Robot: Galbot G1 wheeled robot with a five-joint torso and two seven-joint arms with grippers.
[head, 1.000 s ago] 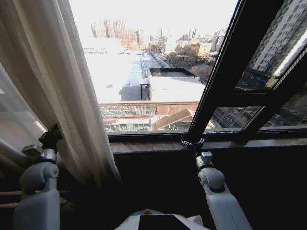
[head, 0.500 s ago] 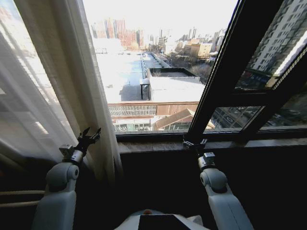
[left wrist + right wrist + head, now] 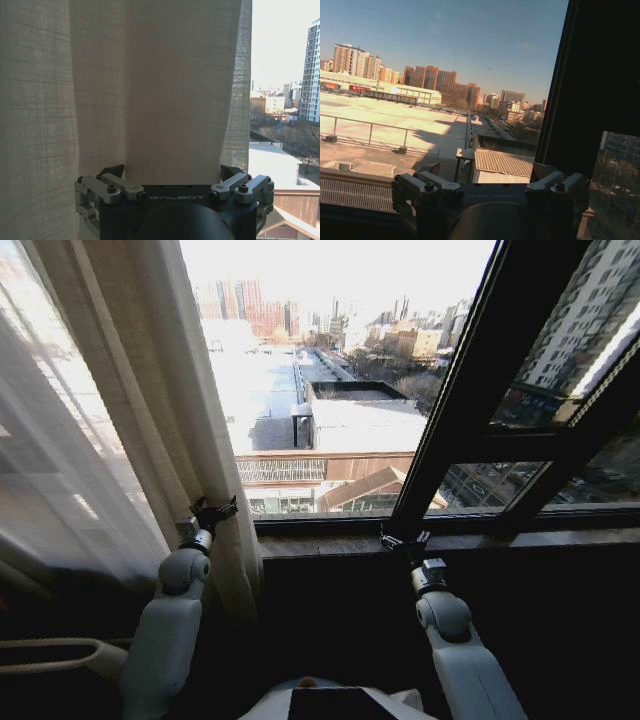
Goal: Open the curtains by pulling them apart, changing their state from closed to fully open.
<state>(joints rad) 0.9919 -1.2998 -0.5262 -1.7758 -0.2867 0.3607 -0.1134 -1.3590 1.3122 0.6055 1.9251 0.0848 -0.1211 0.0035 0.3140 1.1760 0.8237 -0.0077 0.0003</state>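
The head view looks forward and down over both arms at the window. The left wrist view sits just behind the left pincer (image 3: 172, 175), pressed close against the curtains (image 3: 125, 90). The right wrist view faces out through the glass, sharing the head view's city rooftops (image 3: 420, 125).

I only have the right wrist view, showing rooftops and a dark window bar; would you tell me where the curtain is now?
Observer: In the head view, the curtain hangs gathered at the left side of the window.
Operator: Thank you. Where is the left claw?
Observer: The left claw is at the curtain's right edge, just above the sill.
Operator: Is it gripping the fabric?
Observer: Its wrist view shows the fingers spread wide around a fold of curtain, not pinching it.
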